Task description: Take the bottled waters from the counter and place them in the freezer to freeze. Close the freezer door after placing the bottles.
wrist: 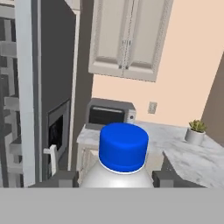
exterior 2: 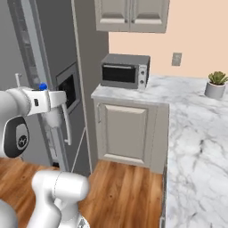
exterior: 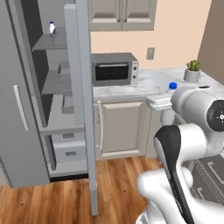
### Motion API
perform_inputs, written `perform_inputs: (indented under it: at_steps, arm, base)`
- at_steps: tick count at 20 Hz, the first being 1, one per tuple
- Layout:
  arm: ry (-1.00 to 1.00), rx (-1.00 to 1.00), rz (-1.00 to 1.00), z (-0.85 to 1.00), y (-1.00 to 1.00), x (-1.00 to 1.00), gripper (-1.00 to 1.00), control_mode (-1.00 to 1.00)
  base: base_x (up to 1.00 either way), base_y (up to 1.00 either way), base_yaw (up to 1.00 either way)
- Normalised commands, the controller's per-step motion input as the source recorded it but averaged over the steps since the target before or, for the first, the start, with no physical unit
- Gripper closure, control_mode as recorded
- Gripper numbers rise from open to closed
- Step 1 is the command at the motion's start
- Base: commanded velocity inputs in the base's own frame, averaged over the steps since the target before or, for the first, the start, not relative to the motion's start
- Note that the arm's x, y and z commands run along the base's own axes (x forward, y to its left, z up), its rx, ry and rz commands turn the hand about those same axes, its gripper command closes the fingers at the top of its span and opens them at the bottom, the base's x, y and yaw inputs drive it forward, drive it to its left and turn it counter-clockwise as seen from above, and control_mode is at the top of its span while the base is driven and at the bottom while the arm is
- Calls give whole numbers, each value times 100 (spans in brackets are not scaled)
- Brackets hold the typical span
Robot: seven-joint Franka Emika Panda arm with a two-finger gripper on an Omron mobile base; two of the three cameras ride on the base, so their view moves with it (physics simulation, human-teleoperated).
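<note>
Kitchen, freezer (exterior: 52, 87) open | bottle (wrist: 123, 155) upright between end effector (wrist: 114, 178) fingers | grasped

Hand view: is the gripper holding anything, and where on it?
Yes. The gripper holds a bottled water, one finger on each side of its whitish body just below the blue cap, which rises above the fingertips.

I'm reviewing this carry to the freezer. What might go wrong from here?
The end effector holds the second bottle just below its cap, so it could tip on a fast swing. The open freezer door stands edge-on between arm and shelves; the bottle could clip it. The first bottle already shelved could be knocked.
</note>
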Motion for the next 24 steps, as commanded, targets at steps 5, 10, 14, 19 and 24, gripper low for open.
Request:
perform_inputs:
  at_steps: [5, 10, 14, 19, 24]
  arm:
    - [0, 0, 0, 0, 0, 0, 100, 100]
    - [0, 0, 0, 0, 0, 0, 100, 100]
    - [0, 0, 0, 0, 0, 0, 100, 100]
    - [0, 0, 0, 0, 0, 0, 100, 100]
    - [0, 0, 0, 0, 0, 0, 100, 100]
  base:
    - [-53, 52, 0]
    - [-21, 79, 0]
    - [0, 100, 0]
    - [4, 95, 0]
    - [66, 39, -11]
